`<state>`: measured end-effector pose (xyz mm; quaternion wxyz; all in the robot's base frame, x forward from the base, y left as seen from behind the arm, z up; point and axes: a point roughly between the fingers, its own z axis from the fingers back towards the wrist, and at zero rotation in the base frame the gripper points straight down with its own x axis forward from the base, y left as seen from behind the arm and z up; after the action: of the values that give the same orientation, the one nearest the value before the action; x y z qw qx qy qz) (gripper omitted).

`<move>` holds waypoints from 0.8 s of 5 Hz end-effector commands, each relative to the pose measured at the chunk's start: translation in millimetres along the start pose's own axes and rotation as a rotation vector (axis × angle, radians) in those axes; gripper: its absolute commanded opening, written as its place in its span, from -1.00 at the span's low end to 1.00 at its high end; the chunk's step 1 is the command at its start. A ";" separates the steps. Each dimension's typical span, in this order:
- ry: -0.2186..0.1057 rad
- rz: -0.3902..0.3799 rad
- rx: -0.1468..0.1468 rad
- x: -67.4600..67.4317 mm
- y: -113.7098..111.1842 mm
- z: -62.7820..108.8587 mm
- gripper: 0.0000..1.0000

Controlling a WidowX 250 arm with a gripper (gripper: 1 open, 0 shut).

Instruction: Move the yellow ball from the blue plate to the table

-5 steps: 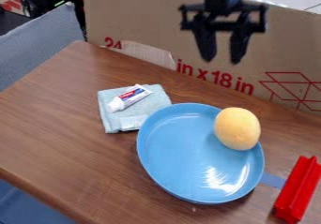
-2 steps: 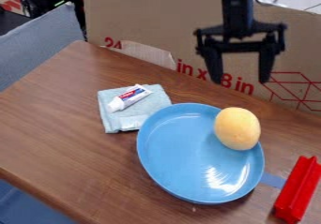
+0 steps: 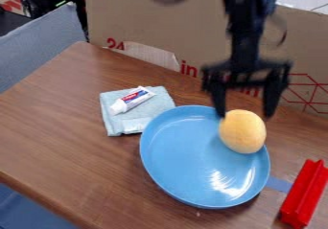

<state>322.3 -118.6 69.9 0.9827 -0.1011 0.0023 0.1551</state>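
To the left of the plate, on the desk, lies a folded pale blue-green cloth, just beside the plate's far left rim; a small white, red and blue tube rests at a slant on top of the cloth; the plate itself is round, glossy and light blue, with a shallow rim; the yellow ball sits in the plate's far right part, close to the rim; the black tool hangs over the ball at the plate's far right side, blurred, its two fingers spread apart and pointing down, with nothing pinched between them; behind the plate stands a cardboard box printed in red; to the right of the plate, apart from it, lies a long red block, tilted.
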 end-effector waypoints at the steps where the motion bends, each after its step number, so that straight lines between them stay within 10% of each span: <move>1: -0.071 0.074 -0.047 -0.2 -13.7 10.2 1.00; 4: -0.137 0.156 -0.014 -4.4 -4.7 8.9 1.00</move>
<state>313.6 -118.4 65.3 0.9661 -0.0853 -0.0377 0.2406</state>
